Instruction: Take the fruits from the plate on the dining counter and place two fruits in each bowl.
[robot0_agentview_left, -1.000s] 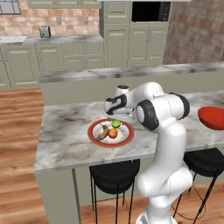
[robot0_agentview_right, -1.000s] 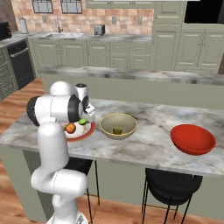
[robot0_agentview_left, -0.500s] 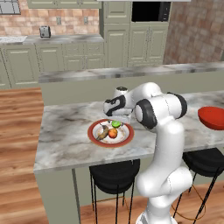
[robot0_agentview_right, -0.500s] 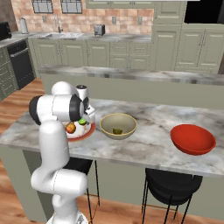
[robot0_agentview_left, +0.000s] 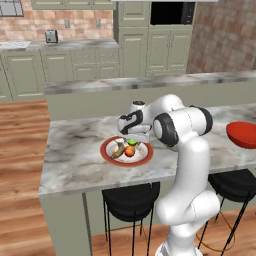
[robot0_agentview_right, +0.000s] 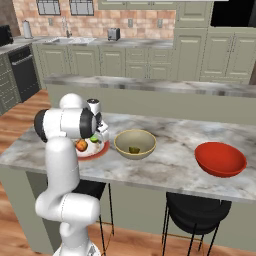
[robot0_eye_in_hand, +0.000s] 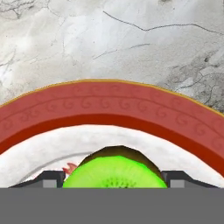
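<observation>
resting on plate (robot0_agentview_left: 109, 156): banana (robot0_agentview_left: 118, 149), orange fruit (robot0_agentview_left: 129, 151), kiwi (robot0_eye_in_hand: 114, 173). gripper (robot0_eye_in_hand: 114, 178) fingers straddle kiwi, grip unclear. tan bowl (robot0_agentview_right: 119, 145) holds lime; red bowl (robot0_agentview_right: 220, 159).

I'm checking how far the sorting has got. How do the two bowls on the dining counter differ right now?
The yellow-tan bowl sits right beside the plate; the red bowl stands farther along the counter, over the far stool. The yellow-tan bowl holds one small green fruit; nothing shows inside the red bowl. Colours differ: pale tan versus bright red. Both are round, upright and look about the same width.
</observation>
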